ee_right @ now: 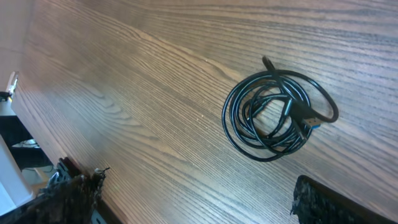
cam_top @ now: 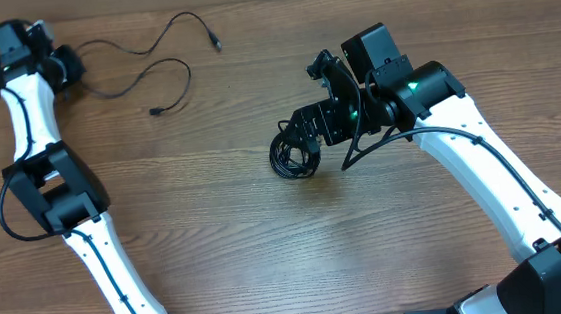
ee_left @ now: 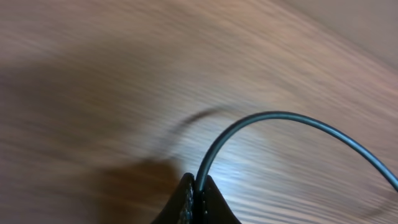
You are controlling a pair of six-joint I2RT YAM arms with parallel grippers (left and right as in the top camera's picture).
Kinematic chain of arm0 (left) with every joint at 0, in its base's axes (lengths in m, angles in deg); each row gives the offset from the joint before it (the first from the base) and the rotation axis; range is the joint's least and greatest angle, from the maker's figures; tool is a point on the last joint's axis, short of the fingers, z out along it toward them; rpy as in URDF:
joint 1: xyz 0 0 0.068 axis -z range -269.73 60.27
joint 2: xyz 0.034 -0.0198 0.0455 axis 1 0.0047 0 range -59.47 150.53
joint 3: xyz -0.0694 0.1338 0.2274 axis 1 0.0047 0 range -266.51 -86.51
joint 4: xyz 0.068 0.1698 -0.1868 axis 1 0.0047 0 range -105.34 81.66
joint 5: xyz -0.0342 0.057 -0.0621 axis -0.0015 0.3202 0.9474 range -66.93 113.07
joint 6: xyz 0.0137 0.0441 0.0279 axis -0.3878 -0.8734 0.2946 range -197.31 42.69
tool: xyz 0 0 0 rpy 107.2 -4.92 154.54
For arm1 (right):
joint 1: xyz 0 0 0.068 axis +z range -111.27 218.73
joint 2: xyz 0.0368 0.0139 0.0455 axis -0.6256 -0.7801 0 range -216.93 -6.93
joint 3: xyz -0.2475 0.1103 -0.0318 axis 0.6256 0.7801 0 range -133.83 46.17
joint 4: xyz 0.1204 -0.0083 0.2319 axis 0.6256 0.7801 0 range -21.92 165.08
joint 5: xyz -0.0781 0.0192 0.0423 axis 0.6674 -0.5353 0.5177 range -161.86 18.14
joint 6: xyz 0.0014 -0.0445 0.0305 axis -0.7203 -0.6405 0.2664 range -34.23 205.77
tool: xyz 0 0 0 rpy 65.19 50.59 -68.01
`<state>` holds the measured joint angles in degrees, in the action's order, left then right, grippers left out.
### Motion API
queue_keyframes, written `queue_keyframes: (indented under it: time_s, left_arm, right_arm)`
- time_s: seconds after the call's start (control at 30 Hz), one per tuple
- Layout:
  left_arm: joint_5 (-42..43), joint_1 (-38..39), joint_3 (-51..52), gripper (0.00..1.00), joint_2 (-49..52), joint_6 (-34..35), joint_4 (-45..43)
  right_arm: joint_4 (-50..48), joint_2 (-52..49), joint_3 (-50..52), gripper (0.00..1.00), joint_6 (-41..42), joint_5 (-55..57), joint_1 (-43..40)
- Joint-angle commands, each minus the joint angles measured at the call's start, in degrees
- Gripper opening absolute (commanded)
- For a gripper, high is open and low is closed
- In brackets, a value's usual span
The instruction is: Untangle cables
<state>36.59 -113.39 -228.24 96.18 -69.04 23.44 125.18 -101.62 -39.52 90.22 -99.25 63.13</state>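
Left gripper (ee_left: 198, 198) of mine pinches a black cable (ee_left: 280, 116), probably the far-left strand; my right gripper (ee_right: 199, 196) gapes empty near the coiled cables (ee_right: 273, 118).

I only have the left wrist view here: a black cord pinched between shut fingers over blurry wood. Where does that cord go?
Observer: Overhead, the loose cord runs from the left gripper rightward across the table in open curls, with two small plug ends lying on the wood.
Operator: Is there any other cable out there?
Observer: Yes. A coiled bundle lies mid-table, apart from that cord, just below the open right gripper, which holds nothing.
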Motion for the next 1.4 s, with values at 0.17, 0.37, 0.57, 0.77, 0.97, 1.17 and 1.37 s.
queue_keyframes:
  time_s: [0.17,0.37,0.57,0.77,0.97,1.17,1.37]
  left_arm:
    - [-11.0,-6.2,-0.1,0.12,0.4,-2.0,-3.2]
    - [-11.2,-8.2,-0.8,0.48,0.3,-2.4,-8.6]
    - [-14.0,-10.7,-8.3,0.64,0.2,-0.3,-5.2]
    - [-14.1,-12.5,-19.1,0.9,0.2,-1.1,1.9]
    - [-13.5,-12.2,-19.8,1.0,0.3,-1.0,6.3]
    - [-14.1,-12.2,-18.9,1.0,0.3,-2.7,11.9]
    - [-13.7,-12.2,-14.7,1.0,0.3,-8.1,15.0]
  right_arm:
    - [0.7,0.0,0.2,1.0,-0.5,0.4,-0.2]
    - [0.5,0.0,0.2,1.0,-0.5,0.4,-0.2]
    - [1.1,0.0,0.2,1.0,-0.2,0.4,-0.2]
    - [0.9,0.0,0.2,1.0,-0.2,0.4,-0.2]
    - [0.9,0.0,0.2,1.0,-0.2,0.4,-0.2]
    - [1.0,0.0,0.2,1.0,-0.3,0.4,-0.1]
    - [1.2,0.0,0.2,1.0,-0.5,0.4,-0.2]
